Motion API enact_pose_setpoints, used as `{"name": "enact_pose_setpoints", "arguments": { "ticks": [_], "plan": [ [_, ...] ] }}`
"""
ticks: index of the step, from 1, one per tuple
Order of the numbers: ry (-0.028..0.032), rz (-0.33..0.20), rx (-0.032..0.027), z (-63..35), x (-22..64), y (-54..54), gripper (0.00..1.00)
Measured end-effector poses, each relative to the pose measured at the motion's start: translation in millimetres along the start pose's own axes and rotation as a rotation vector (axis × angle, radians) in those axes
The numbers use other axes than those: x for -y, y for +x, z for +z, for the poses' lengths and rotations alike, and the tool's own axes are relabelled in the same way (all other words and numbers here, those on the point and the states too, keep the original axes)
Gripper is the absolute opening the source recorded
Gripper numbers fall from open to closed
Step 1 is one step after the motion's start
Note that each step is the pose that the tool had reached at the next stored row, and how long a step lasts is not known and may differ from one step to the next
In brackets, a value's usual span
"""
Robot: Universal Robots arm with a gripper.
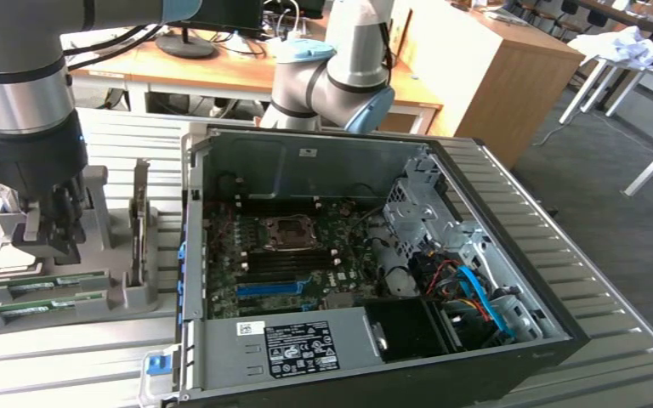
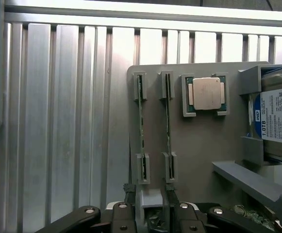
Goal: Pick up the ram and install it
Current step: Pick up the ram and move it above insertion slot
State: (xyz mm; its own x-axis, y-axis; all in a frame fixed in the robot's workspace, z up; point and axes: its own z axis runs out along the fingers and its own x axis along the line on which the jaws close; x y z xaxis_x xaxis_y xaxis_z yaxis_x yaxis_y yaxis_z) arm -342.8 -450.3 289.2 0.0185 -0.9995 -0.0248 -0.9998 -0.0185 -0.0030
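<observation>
Two green ram sticks stand on edge in slots of a grey holder plate (image 2: 199, 145): one ram stick (image 2: 141, 126) and a second ram stick (image 2: 168, 126) beside it. My gripper (image 2: 150, 211) hangs just above one end of the pair, open, with nothing between its dark fingers (image 2: 130, 194). In the exterior view the gripper (image 1: 48, 242) is low over the holder at the exterior view's left, and the ram sticks (image 1: 45, 287) lie just in front of it. The open computer case (image 1: 530, 340) shows the motherboard (image 1: 286, 259) with its blue slot (image 1: 269, 287).
A silver processor (image 2: 206, 93) sits in a pocket on the holder, and a hard drive (image 2: 276, 121) with a blue-white label is clamped beside it. Everything rests on a ribbed metal table (image 1: 65, 365). Desks and a wooden cabinet (image 1: 496, 59) stand behind.
</observation>
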Motion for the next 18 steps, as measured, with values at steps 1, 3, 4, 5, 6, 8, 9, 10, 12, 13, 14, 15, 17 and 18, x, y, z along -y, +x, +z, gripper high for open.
{"name": "enact_pose_setpoints", "arguments": {
  "ticks": [1, 3, 4, 5, 6, 8, 9, 10, 12, 13, 14, 15, 17, 18],
  "plan": [
    [0.0, 0.0, 0.0, 0.3, -0.3, 0.2, 0.36],
    [0.0, 0.0, 0.0, 1.0, -0.9, 0.6, 0.36],
    [-0.0001, 0.0, 0.0, 1.3, -1.2, 0.8, 0.36],
    [0.0, 0.0, 0.0, 1.7, -1.4, 1.0, 0.36],
    [0.0, 0.0, 0.0, 2.0, -1.7, 1.2, 0.36],
    [0.0, 0.0, 0.0, 2.7, -2.3, 1.6, 0.36],
    [-0.0001, 0.0, -0.0001, 3.1, -2.6, 1.8, 0.36],
    [-0.0001, 0.0, 0.0, 3.5, -3.1, 2.0, 0.36],
    [0.0, 0.0, -0.0001, 4.3, -4.0, 2.5, 0.36],
    [0.0, 0.0, -0.0001, 4.6, -4.5, 2.8, 0.36],
    [0.0, 0.0, 0.0, 5.0, -5.3, 3.1, 0.36],
    [0.0, 0.0, 0.0, 5.5, -6.0, 3.5, 0.36],
    [0.0, 0.0, 0.0, 6.3, -7.2, 4.3, 0.36],
    [0.0, 0.0, 0.0, 6.6, -7.6, 4.8, 0.36]
  ]
}}
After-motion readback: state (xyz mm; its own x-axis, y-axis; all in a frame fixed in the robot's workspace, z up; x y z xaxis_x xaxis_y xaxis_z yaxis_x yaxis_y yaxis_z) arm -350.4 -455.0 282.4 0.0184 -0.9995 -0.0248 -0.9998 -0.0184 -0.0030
